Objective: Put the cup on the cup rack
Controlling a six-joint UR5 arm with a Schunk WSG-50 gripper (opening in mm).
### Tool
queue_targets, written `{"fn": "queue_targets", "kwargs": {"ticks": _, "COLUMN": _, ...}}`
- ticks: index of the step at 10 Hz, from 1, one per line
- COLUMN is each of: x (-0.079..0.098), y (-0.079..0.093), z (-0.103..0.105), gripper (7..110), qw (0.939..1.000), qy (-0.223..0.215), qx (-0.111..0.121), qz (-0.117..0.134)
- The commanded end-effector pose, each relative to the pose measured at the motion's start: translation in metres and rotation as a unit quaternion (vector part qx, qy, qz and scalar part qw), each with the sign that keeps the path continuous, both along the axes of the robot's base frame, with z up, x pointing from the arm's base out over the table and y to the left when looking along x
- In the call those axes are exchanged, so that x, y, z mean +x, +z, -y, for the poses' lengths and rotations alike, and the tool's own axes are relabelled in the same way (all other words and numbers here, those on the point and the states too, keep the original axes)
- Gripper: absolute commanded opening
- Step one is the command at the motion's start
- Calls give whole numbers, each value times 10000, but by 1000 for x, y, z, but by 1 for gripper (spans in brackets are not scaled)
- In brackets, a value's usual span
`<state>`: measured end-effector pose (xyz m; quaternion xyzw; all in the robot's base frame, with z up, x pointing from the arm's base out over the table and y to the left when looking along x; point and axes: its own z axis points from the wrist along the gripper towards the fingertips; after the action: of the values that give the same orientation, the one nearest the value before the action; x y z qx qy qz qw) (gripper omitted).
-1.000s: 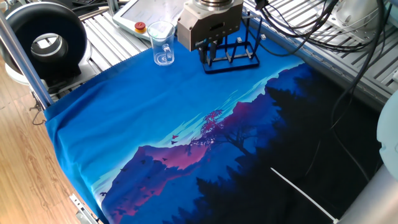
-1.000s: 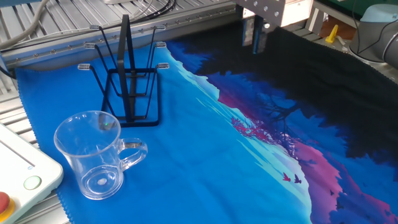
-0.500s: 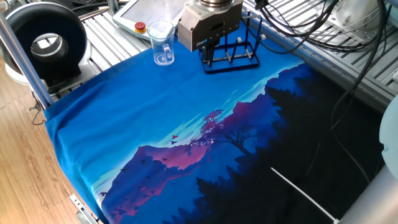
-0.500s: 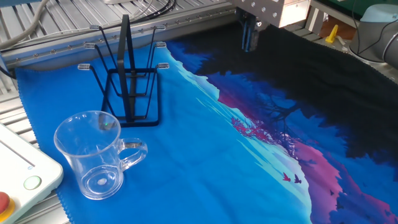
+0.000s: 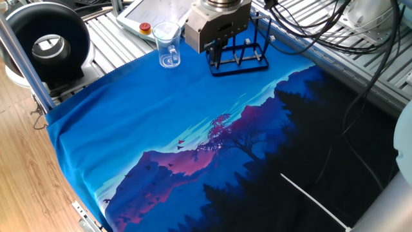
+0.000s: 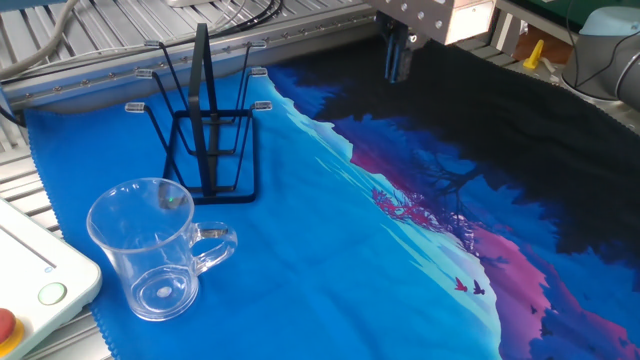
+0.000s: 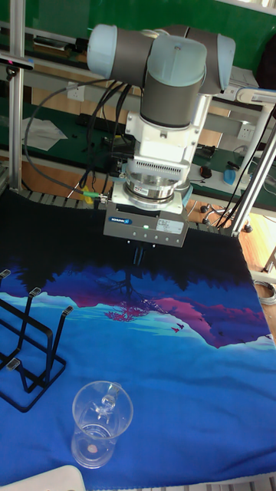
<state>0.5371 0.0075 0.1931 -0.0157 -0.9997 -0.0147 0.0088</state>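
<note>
The cup (image 5: 168, 46) is a clear glass mug standing upright on the blue cloth, its handle to the side; it also shows as the cup (image 6: 155, 250) and the cup (image 7: 98, 426). Beside it, apart from it, stands the black wire cup rack (image 5: 239, 57), with nothing on the pegs of the cup rack (image 6: 205, 130) and the cup rack (image 7: 27, 345). My gripper (image 7: 138, 255) hangs above the cloth, away from both, its fingers together and holding nothing. The gripper (image 6: 397, 62) sits well beyond the rack. In one fixed view the gripper (image 5: 215, 55) hides part of the rack.
A white pendant (image 5: 145, 16) with a red button lies just behind the cup, at the cloth's edge. A black round device (image 5: 48, 42) sits at the far left. Cables (image 5: 322, 26) run over the slatted metal surface beyond the rack.
The gripper has risen a little and drifted slightly toward the rack side. The cup and the rack have not moved.
</note>
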Motion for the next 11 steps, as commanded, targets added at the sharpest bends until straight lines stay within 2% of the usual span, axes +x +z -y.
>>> {"fn": "queue_targets", "kwargs": {"ticks": 1, "x": 11, "y": 2, "z": -3, "gripper": 7, "qw": 9997, "qy": -75, "qx": 71, "qz": 221}}
{"fn": "queue_targets", "kwargs": {"ticks": 5, "x": 21, "y": 3, "z": -9, "gripper": 7, "qw": 9990, "qy": -107, "qx": 157, "qz": 411}}
{"fn": "queue_targets", "kwargs": {"ticks": 6, "x": 26, "y": 3, "z": -6, "gripper": 7, "qw": 9986, "qy": -130, "qx": 90, "qz": 503}}
{"fn": "queue_targets", "kwargs": {"ticks": 7, "x": 35, "y": 4, "z": -2, "gripper": 7, "qw": 9975, "qy": -131, "qx": 38, "qz": 688}}
{"fn": "queue_targets", "kwargs": {"ticks": 8, "x": 52, "y": 7, "z": -4, "gripper": 7, "qw": 9946, "qy": -101, "qx": 107, "qz": 1032}}
{"fn": "queue_targets", "kwargs": {"ticks": 9, "x": 60, "y": 10, "z": -3, "gripper": 7, "qw": 9927, "qy": -176, "qx": 130, "qz": 1189}}
{"fn": "queue_targets", "kwargs": {"ticks": 10, "x": 65, "y": 9, "z": 5, "gripper": 7, "qw": 9914, "qy": -108, "qx": -11, "qz": 1307}}
{"fn": "queue_targets", "kwargs": {"ticks": 11, "x": 83, "y": 14, "z": -2, "gripper": 7, "qw": 9856, "qy": -205, "qx": 87, "qz": 1675}}
